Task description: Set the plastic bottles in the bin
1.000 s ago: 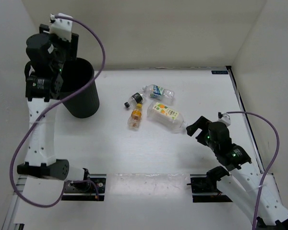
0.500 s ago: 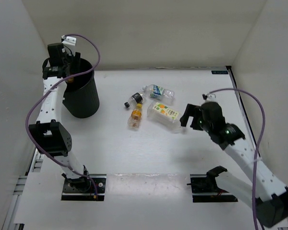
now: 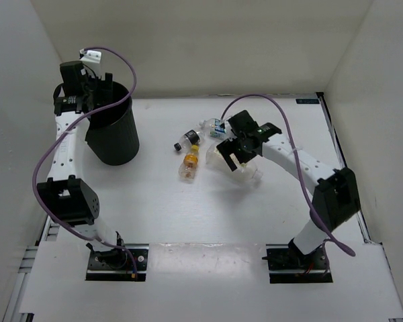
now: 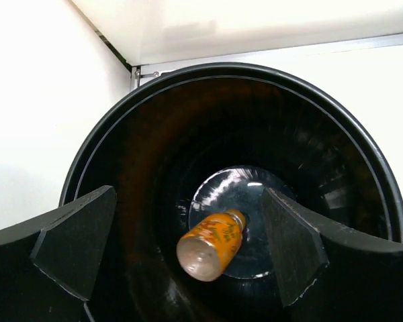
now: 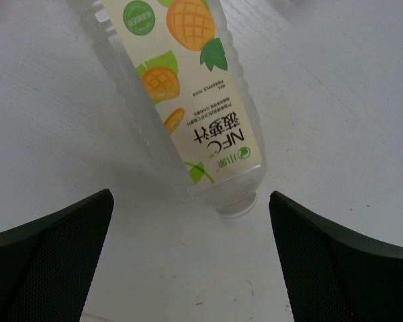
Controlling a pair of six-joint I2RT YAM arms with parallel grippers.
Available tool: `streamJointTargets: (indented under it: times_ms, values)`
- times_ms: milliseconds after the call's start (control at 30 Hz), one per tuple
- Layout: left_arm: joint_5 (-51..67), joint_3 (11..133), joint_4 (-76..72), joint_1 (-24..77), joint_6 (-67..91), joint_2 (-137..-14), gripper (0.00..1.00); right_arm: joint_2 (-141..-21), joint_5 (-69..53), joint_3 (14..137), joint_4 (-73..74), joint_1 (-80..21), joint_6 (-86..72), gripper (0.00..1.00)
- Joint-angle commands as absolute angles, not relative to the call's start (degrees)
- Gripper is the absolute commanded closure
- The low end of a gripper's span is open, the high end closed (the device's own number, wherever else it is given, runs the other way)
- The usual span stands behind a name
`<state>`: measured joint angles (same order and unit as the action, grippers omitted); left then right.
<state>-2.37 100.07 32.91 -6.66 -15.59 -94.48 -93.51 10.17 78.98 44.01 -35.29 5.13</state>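
bin (image 3: 114,144) upright | 1 orange bottle (image 4: 211,245) inside | 4 bottles (image 3: 189,164) lying clustered outside

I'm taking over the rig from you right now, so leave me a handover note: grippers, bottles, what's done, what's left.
Left gripper: open and empty, looking down into the bin.
Right gripper: open, over the pineapple-label bottle, whose end sits between its fingers in the wrist view. Not closed on it.
Done: one orange-label bottle lies on the bin floor.
Left: four bottles lie on the table to the right of the bin. They are the pineapple-label bottle, the blue-white-label bottle, the black-cap bottle and the orange-cap bottle.
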Motion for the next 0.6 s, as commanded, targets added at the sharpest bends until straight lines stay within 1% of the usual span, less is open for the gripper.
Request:
streamJointTargets:
  times_ms: [0, 200, 333, 500, 567]
  values:
    - [-1.93, 100.72, 33.92, -6.86, -15.56, -89.3, 0.0, -96.32, 7.92, 84.1, 45.44, -34.37, 12.74, 0.0]
    - [-1.93, 100.72, 35.6, -6.86, -15.56, -85.26, 0.0, -103.35, 8.44, 85.78, 45.44, -33.75, 15.72, 0.0]
    - [-1.41, 100.11, 36.65, -6.86, -16.17, -82.54, 0.0, -107.65, 6.24, 85.78, 44.92, -32.61, 16.52, 0.0]
    - [0.25, 100.19, 39.63, -6.86, -15.12, -81.3, 0.0, -110.12, 2.47, 85.78, 43.59, -31.29, 15.91, 0.0]
    - [1.84, 100.89, 41.12, -6.86, -15.12, -79.99, 0.0, -110.13, 1.68, 86.31, 43.59, -30.76, 14.59, 0.05]
